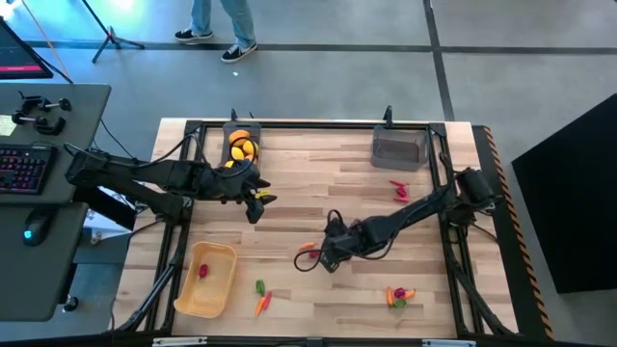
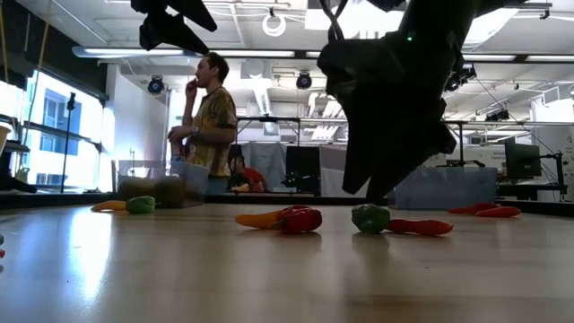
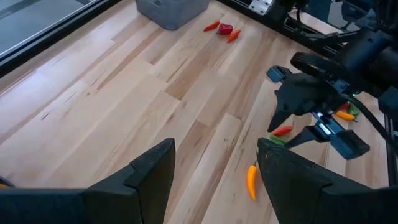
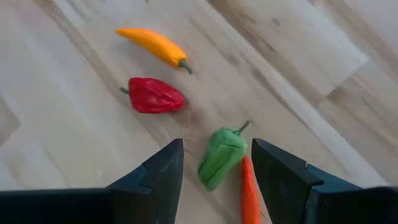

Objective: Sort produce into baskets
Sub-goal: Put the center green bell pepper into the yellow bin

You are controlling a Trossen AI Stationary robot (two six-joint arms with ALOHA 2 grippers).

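Observation:
My right gripper (image 4: 217,149) hangs open over a small group of produce left of the table's middle. A green pepper (image 4: 222,158) lies on the wood below the gap, untouched, with a slim red-orange chilli (image 4: 249,193) beside it. A red pepper (image 4: 155,95) and an orange chilli (image 4: 155,45) lie just beyond. My left gripper (image 1: 255,202) waits open and empty, raised near a dark bin (image 1: 241,145) that holds yellow and orange fruits. A grey bin (image 1: 398,149) stands at the far right and a tan tray (image 1: 207,284) at the near left.
A red piece (image 1: 204,272) lies in the tan tray. A green piece (image 1: 260,287) and an orange carrot (image 1: 262,304) lie near the front edge. Red chillies (image 1: 398,188) lie below the grey bin, and a mixed cluster (image 1: 397,296) at the near right. A person stands beyond the table.

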